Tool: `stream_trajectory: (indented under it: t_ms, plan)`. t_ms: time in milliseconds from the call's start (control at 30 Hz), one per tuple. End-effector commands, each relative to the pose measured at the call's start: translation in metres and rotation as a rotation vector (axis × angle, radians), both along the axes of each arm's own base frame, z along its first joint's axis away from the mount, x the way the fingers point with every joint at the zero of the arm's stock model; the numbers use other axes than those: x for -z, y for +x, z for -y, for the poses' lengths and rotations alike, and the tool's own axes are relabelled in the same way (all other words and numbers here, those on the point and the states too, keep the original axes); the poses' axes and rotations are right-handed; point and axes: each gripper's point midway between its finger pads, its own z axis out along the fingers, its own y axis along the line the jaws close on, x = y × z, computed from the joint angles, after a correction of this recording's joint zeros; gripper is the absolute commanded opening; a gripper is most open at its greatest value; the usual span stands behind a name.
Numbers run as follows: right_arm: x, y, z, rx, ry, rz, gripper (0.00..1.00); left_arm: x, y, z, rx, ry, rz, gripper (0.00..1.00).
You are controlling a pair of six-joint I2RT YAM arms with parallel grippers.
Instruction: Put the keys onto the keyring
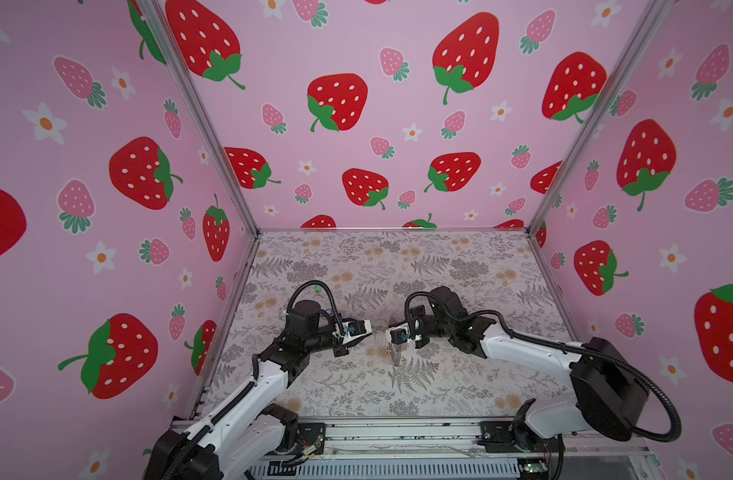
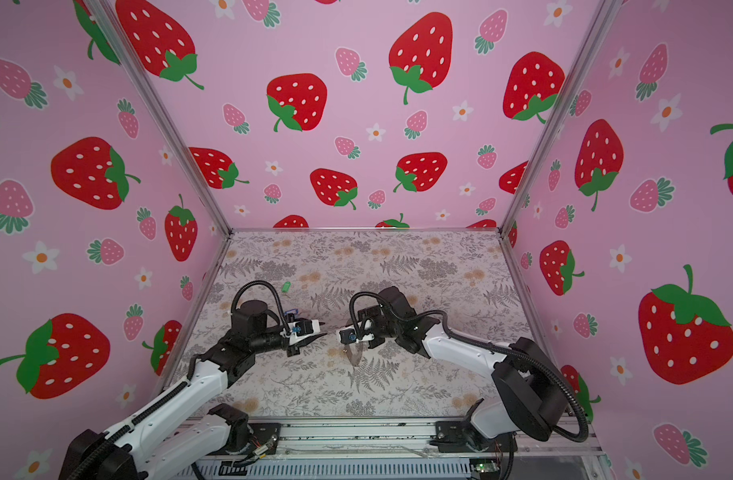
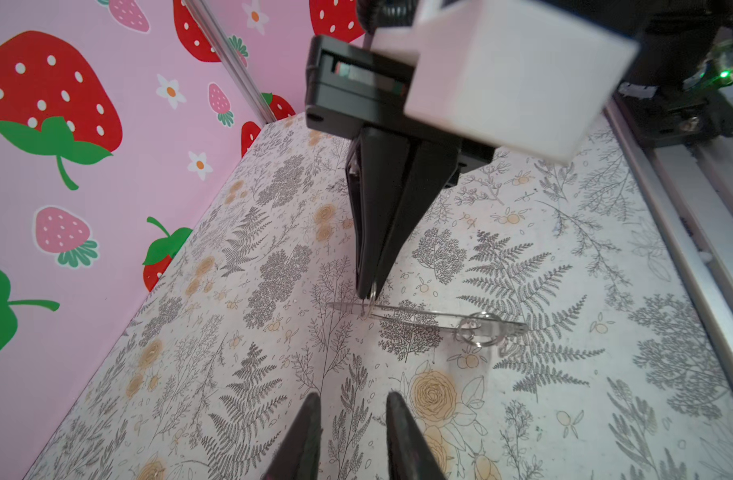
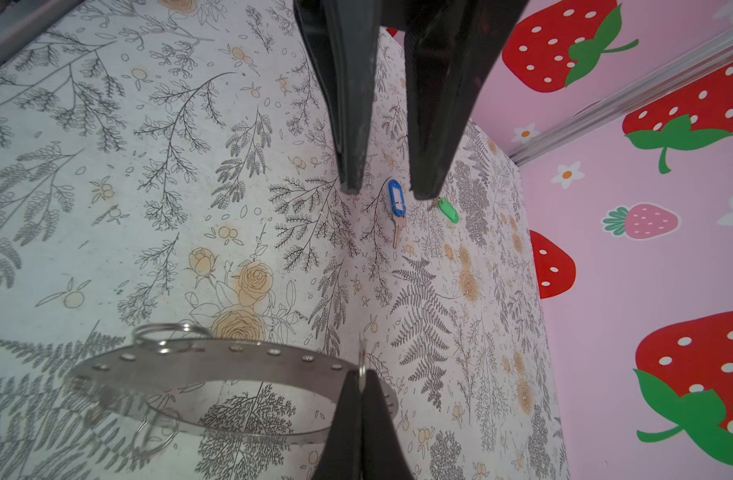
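**Item 1.** Large, thin, flat grey metal keyring, its rim drilled with small holes. Small wire split rings are threaded through some of them. It hangs at table centre from the right gripper, whose black jaws are pinched tight on one split ring at the rim. Whether its low edge touches the floral-printed tabletop cannot be told.

**Item 2.** Small blue-headed key with a metal shaft. It lies flat on the tabletop at far left, well apart from the keyring.

**Item 3.** Small green-headed key, lying flat just beside the blue one, on its far side.

**Item 4.** Left gripper, black jaws narrowly parted with nothing between them. It faces the right gripper at centre.
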Motion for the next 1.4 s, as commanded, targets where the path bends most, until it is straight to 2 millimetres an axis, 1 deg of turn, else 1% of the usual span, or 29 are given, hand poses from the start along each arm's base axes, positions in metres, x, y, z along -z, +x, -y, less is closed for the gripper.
stream_trajectory:
  t_ms: [0, 167, 333, 633, 1067, 1167, 1367]
  plan:
    - [-0.012, -0.012, 0.0, -0.064, 0.03, 0.007, 0.0, -0.013, -0.001, 0.01, 0.047, -0.02, 0.067, 0.3]
    - [-0.015, -0.016, 0.001, -0.075, 0.041, -0.003, 0.0, -0.014, 0.001, 0.019, 0.045, -0.033, 0.085, 0.29]
    - [-0.017, -0.02, 0.001, -0.087, 0.048, -0.023, 0.0, -0.009, 0.0, 0.029, 0.059, -0.026, 0.075, 0.29]
    - [-0.015, -0.023, 0.002, -0.092, 0.042, -0.041, 0.0, -0.003, 0.006, 0.036, 0.042, 0.004, 0.079, 0.28]
    - [-0.014, -0.023, 0.003, -0.091, 0.041, -0.05, 0.0, -0.008, 0.012, 0.049, 0.04, -0.001, 0.083, 0.25]
    - [-0.014, -0.024, 0.002, -0.091, 0.044, -0.059, 0.0, -0.009, 0.011, 0.051, 0.053, -0.014, 0.081, 0.25]
    - [-0.017, -0.026, 0.002, -0.086, 0.073, -0.062, 0.0, -0.002, 0.003, 0.052, 0.085, -0.012, 0.046, 0.25]
